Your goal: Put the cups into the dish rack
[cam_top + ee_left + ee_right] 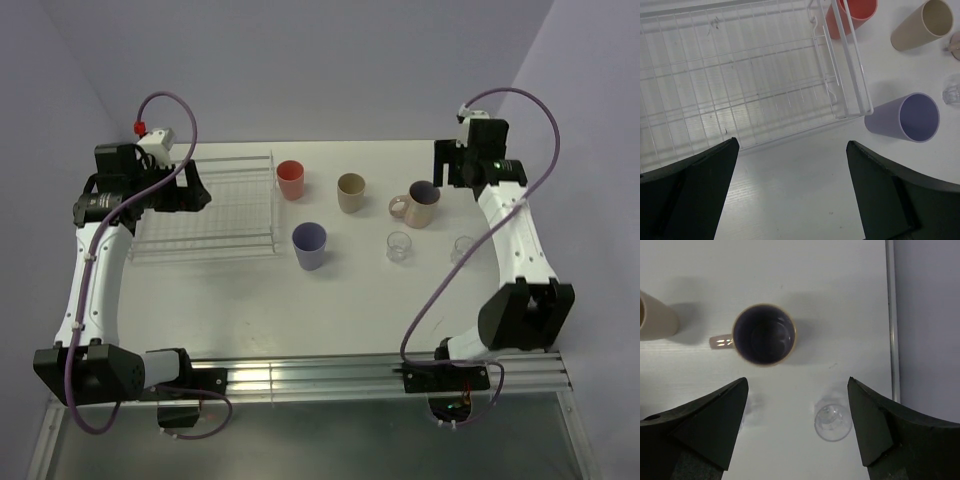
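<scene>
The clear dish rack [200, 250] lies at the back left and holds no cups; its wire floor fills the upper left part of the left wrist view [740, 75]. To its right stand a coral-red cup [290, 179], a tan cup [351, 192], a pale pink mug [421, 203], a lavender cup [309, 245] and two clear glasses [399, 246] [462, 249]. My left gripper [202, 189] is open and empty over the rack's left part [792, 145]. My right gripper [442, 165] is open and empty above the mug [764, 334] and the right glass [832, 421].
The table's right edge [892, 315] runs close to the right glass. The lavender cup [907, 119] stands just off the rack's near right corner [867, 107]. The coral cup [852, 15] stands against the rack's right side.
</scene>
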